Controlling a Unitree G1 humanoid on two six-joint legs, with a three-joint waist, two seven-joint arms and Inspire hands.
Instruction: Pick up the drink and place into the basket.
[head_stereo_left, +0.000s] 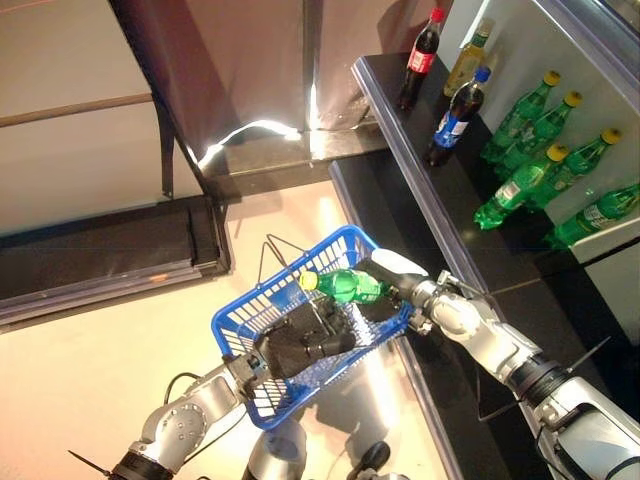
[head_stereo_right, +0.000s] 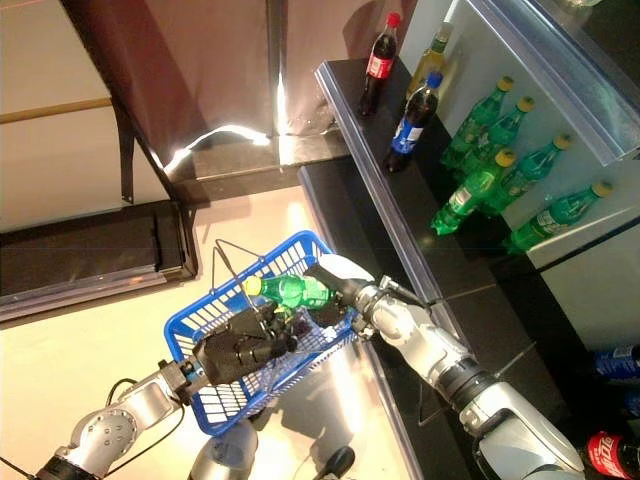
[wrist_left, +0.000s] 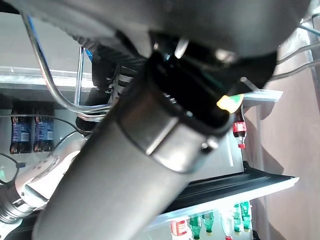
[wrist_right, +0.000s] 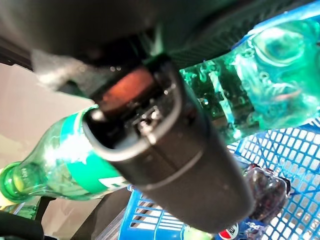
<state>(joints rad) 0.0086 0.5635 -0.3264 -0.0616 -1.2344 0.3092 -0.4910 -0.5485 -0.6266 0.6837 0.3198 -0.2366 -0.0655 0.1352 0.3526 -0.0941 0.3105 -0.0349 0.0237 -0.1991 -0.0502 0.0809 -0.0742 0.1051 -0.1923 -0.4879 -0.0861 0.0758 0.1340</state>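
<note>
Black shelf (head_stereo_left: 420, 140) runs from top centre down toward lower right of the frame. On it, at the upper end: red-capped cola bottle (head_stereo_left: 420, 58), yellowish bottle (head_stereo_left: 468, 58) and blue-capped cola bottle (head_stereo_left: 457, 115), all upright. Further right, green bottles with yellow caps (head_stereo_left: 530, 150) stand grouped, near each other. Pale floor (head_stereo_left: 100, 380) at lower left.

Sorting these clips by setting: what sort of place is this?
Probably a shop or a mock one: drink bottles lined up on a shelf and a blue shopping basket.
</note>
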